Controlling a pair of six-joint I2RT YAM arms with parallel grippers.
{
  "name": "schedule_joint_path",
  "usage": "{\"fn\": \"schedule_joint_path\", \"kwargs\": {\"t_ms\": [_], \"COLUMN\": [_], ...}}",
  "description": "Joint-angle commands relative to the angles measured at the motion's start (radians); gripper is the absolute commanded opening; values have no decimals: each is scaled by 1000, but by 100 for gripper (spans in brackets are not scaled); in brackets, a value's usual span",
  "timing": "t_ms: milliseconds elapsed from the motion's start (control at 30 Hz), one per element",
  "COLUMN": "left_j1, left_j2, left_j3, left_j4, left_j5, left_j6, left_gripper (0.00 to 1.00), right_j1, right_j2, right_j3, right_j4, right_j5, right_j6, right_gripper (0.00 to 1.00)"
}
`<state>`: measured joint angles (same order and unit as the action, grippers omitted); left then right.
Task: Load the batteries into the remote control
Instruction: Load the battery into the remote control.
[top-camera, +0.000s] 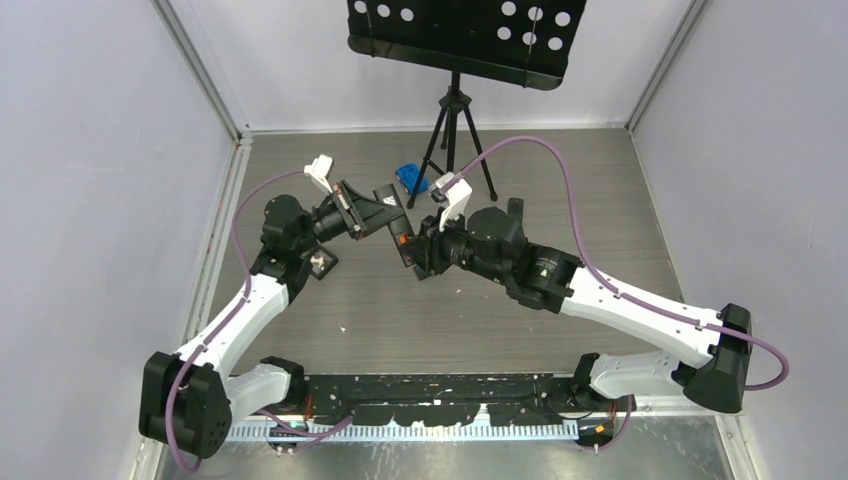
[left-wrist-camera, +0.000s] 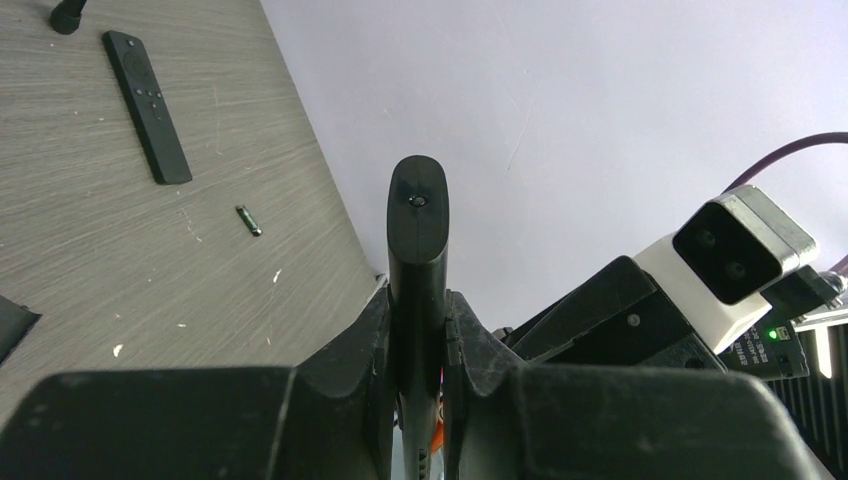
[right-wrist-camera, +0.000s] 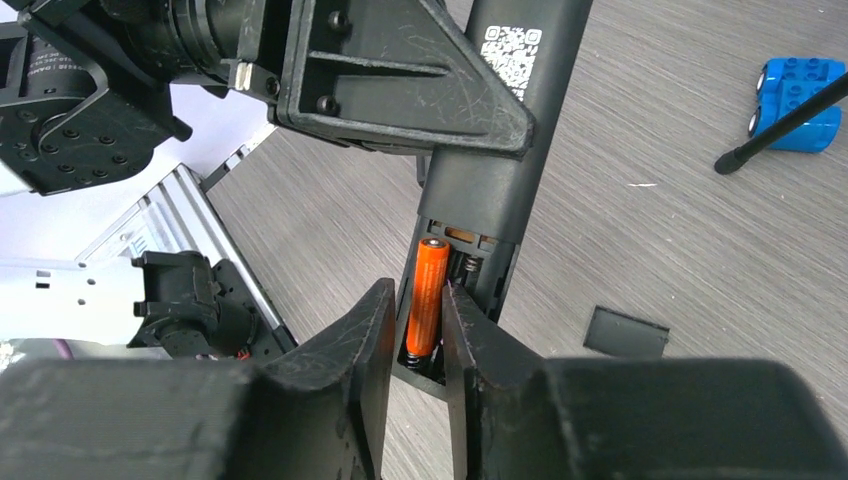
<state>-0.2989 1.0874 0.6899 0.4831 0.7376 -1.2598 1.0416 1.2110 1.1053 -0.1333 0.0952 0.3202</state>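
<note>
My left gripper is shut on the remote control, a slim black bar held in the air, and also shows in the top view. In the right wrist view the remote shows its back with the battery bay open. An orange battery lies in the bay's left slot; the slot beside it shows a bare spring. My right gripper is at the bay's lower end with its jaws a narrow gap apart on either side of the orange battery. A dark battery lies on the table. The purple battery is out of view.
A second black remote with pale buttons lies on the table. The black battery cover lies flat on the table. A blue toy and a tripod with a music stand are at the back.
</note>
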Motion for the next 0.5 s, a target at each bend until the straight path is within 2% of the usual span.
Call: {"fn": "schedule_joint_path", "kwargs": {"t_ms": [0,167,400,467], "left_j1": [4,3,4,4], "left_j2": [-12,-17,-18,-19], "left_j3": [39,36,34,34], "left_j4": [84,79,70,71], "left_j5": [25,25,9,-2], "left_j6": [-36,-29,-10,-2], "left_gripper": [0,0,0,0], "right_j1": [6,6,6,6], "right_j2": [5,4,-47,-76], "right_j3": [47,58,58,34], "right_j4": [-26,-13,9,44], "right_j5": [33,43,62,56], "right_j6": [2,15,75,110], "right_gripper": [32,37,55,56]}}
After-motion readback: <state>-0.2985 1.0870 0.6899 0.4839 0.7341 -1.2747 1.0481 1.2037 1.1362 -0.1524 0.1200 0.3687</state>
